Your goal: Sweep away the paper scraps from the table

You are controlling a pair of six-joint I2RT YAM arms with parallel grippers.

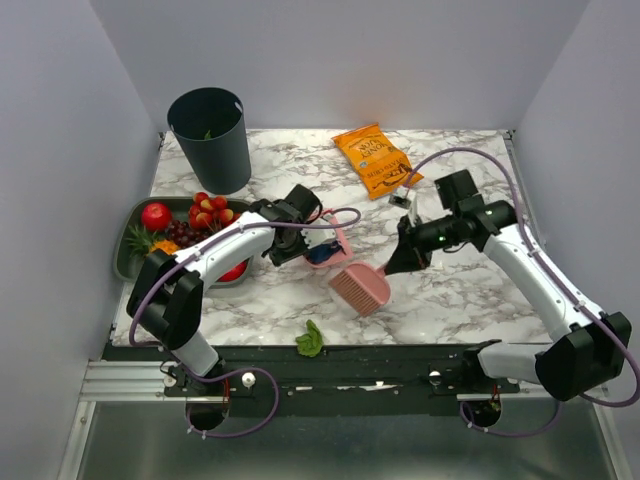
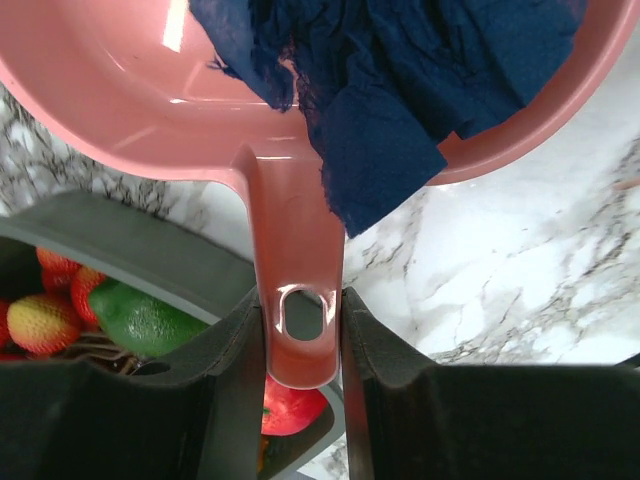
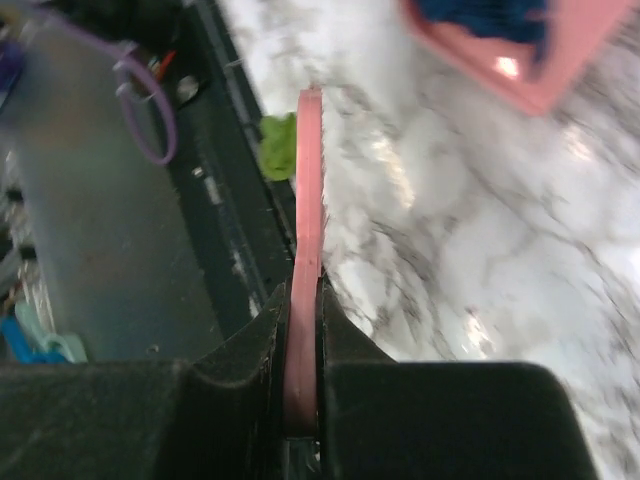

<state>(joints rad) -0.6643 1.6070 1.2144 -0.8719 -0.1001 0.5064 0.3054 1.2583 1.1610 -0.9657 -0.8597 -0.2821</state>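
**Q:** Which large items are shown, and where is bare marble left?
**A:** The table (image 1: 470, 290) is walled on three sides and bounded in front by a black edge. A dark bin (image 1: 210, 135) is stood at the far left corner. A fruit tray (image 1: 128, 255) is laid at the left edge, and an orange bag (image 1: 375, 158) lies far of centre. Bare marble is seen from the middle to the right edge and along the near strip.

**Q:** How is the left claw set?
**A:** The left claw (image 2: 302, 320) is closed narrowly on the handle of the pink dustpan (image 2: 120, 90), with one finger pressed to each side beside the hanging slot. The pan is held near mid-table, just right of the tray. Whether it is touching the marble cannot be told.

**Q:** And the right claw?
**A:** The right claw (image 3: 302, 310) is clamped on the thin handle of the pink brush (image 1: 360, 287), seen edge-on between the fingers. The brush head is placed just beside the dustpan, on its near right.

**Q:** Where are the scraps located?
**A:** A blue scrap (image 2: 400, 70) is heaped inside the dustpan and draped over its rim beside the handle. A green scrap (image 1: 310, 340) is left at the front edge, near of the brush and apart from both claws.
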